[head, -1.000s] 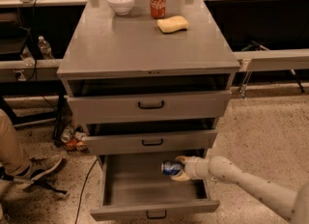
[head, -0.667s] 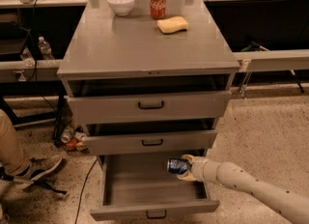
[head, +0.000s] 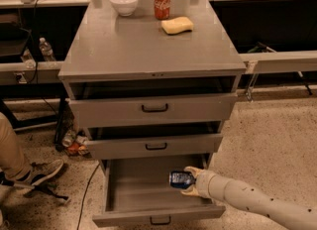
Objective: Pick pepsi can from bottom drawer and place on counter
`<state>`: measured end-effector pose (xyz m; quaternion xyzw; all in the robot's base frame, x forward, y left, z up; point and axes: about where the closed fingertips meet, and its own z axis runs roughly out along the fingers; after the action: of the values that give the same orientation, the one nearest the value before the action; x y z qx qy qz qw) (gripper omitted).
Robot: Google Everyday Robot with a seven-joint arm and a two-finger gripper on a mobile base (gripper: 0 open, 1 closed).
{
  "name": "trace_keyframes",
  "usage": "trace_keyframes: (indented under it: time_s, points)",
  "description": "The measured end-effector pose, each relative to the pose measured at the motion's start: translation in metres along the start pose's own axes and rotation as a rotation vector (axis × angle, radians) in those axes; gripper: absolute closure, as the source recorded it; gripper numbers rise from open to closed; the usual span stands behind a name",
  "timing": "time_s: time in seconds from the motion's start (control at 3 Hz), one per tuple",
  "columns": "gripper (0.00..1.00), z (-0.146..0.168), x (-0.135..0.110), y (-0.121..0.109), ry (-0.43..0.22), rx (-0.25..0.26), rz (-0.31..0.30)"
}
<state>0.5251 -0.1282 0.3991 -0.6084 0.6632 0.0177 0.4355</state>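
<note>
The bottom drawer (head: 133,194) stands pulled out at the foot of the grey cabinet. A blue pepsi can (head: 181,179) lies on its side above the drawer's right half, with my gripper (head: 188,180) shut on it. My white arm comes in from the lower right corner. The counter (head: 143,45) is the cabinet's flat grey top, well above the can.
On the counter's far end stand a white bowl (head: 124,2), a red Coca-Cola can (head: 162,2) and a yellow sponge (head: 177,25). The two upper drawers (head: 154,108) are slightly ajar. A person's leg and shoe (head: 29,172) and a floor cable lie to the left.
My gripper with the pepsi can has shifted a little toward the front of the drawer and slightly lower in view. Nothing on the counter has moved.
</note>
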Motion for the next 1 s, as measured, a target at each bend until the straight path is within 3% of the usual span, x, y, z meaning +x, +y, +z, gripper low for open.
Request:
trace_keyframes:
  time_s: [0.33, 0.67, 1.0]
  points:
    - [1.0, -0.003, 0.002, -0.006, -0.004, 0.01, 0.015]
    - [1.0, -0.033, 0.011, -0.024, -0.014, 0.059, 0.098]
    - [1.0, -0.079, 0.016, -0.058, -0.012, 0.146, 0.179]
